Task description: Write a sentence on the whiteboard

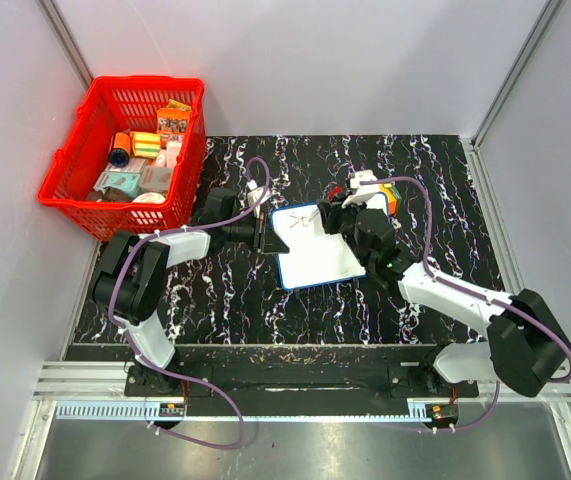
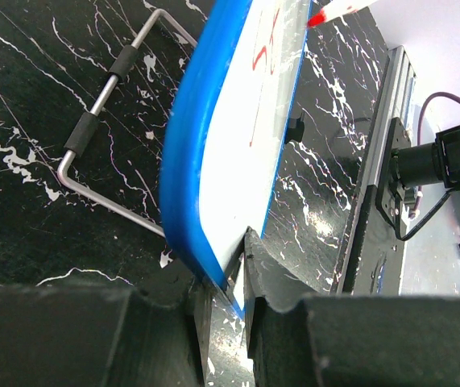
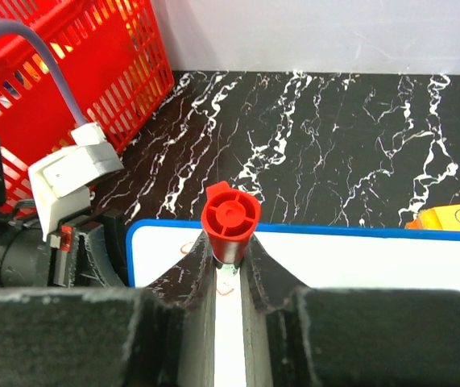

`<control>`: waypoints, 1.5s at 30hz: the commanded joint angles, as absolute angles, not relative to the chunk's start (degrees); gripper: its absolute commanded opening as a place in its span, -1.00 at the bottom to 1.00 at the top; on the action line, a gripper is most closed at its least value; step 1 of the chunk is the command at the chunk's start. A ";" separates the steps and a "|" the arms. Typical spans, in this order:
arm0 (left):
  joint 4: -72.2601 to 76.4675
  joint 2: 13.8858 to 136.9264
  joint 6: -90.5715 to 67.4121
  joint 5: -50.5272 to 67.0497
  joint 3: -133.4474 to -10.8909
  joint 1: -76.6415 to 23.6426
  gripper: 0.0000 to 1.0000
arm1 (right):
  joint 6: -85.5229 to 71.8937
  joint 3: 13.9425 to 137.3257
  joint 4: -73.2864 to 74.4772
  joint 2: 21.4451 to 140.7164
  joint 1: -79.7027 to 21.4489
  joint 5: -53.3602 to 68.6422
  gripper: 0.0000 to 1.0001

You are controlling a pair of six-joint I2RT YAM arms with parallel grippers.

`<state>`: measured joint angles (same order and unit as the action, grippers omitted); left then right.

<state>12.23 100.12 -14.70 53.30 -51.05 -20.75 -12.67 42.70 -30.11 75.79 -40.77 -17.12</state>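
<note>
Pinching the whiteboard [image 1: 315, 250] by its blue frame edge on the surface [image 1: 435, 170], left fingers [image 2: 274, 278] brace it; right fingers [image 3: 266, 270] clamp a red marker [image 3: 230, 216] over the sentence [image 1: 303, 221]. Board likely light, stiff, slick: grip the rim.

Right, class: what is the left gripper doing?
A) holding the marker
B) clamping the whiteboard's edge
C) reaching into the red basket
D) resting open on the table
B: the left gripper is shut on the blue edge of the whiteboard; the right gripper holds the red marker.
</note>
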 commanded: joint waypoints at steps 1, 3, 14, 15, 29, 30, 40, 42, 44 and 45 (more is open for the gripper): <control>9.67 100.37 -7.73 45.70 -51.24 -21.71 -1.00 | -12.04 44.12 -31.73 72.42 -40.61 -18.72 -1.00; 9.67 100.28 -7.73 45.79 -51.24 -21.71 -1.00 | -11.78 45.26 -31.38 73.03 -40.52 -19.07 -1.00; 9.58 100.28 -7.73 45.70 -51.33 -21.80 -1.00 | -11.34 46.93 -30.50 75.50 -40.17 -20.04 -1.00; 9.58 100.28 -7.65 45.70 -51.24 -21.80 -1.00 | -11.16 47.19 -30.50 75.76 -40.17 -20.04 -1.00; 9.23 100.20 -7.38 45.35 -51.15 -21.80 -1.00 | -11.43 46.85 -30.50 77.61 -39.99 -21.36 -1.00; 9.23 100.11 -7.38 45.35 -51.24 -21.80 -1.00 | -11.51 46.76 -30.59 77.52 -39.90 -21.44 -1.00; 9.05 100.20 -7.29 45.26 -51.33 -21.80 -1.00 | -12.48 45.79 -30.67 77.43 -39.81 -21.00 -1.00; 9.05 100.20 -7.29 45.26 -51.33 -21.80 -1.00 | -12.48 45.97 -31.02 77.43 -39.73 -21.09 -1.00; 8.96 100.20 -7.29 45.26 -51.24 -21.80 -1.00 | -12.57 46.32 -31.03 77.52 -39.73 -21.44 -1.00; 8.96 100.20 -7.29 45.26 -51.33 -21.88 -1.00 | -12.48 46.67 -31.03 77.61 -39.64 -21.45 -1.00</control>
<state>11.75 100.12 -14.15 52.95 -51.31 -21.10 -12.32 44.80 -29.23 77.43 -40.36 -19.49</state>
